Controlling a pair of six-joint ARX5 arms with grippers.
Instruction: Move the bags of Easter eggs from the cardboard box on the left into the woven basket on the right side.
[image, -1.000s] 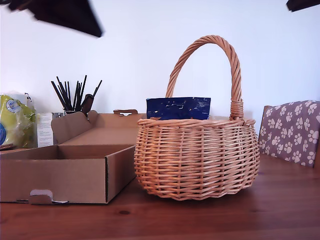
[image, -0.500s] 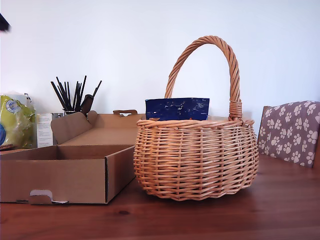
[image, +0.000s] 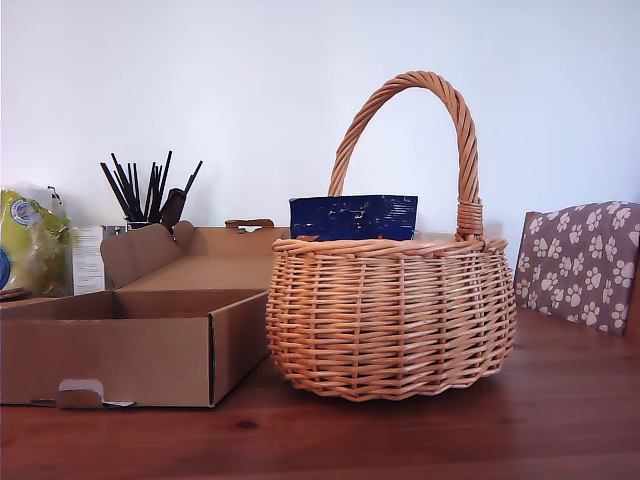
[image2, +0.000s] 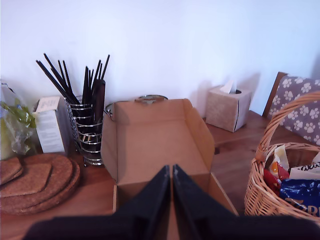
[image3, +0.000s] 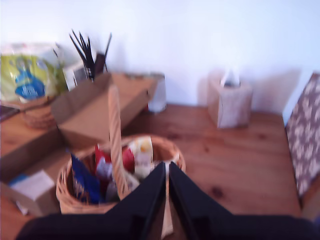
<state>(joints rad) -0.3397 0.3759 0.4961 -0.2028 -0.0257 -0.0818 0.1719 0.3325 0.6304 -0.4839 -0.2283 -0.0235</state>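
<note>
Bags of Easter eggs (image2: 295, 187) sit heaped in the woven basket (image: 390, 315), just beside the cardboard box (image2: 157, 145), whose near end still holds a blue-and-white item. Both my first gripper (image2: 172, 172) and my second gripper (image3: 167, 172) hang above with jaws clenched on nothing. I'd judge it wisest to check the box's near corners before stopping.

The exterior view sits low at table height, close in, facing the basket (image: 390, 315) and box (image: 130, 340) side-on toward the wall. Our first wrist view looks down from above the box (image2: 160, 145); our second, blurred, from above the basket (image3: 120, 170). All three share the basket (image2: 280, 185) and box (image3: 100, 110).
</note>
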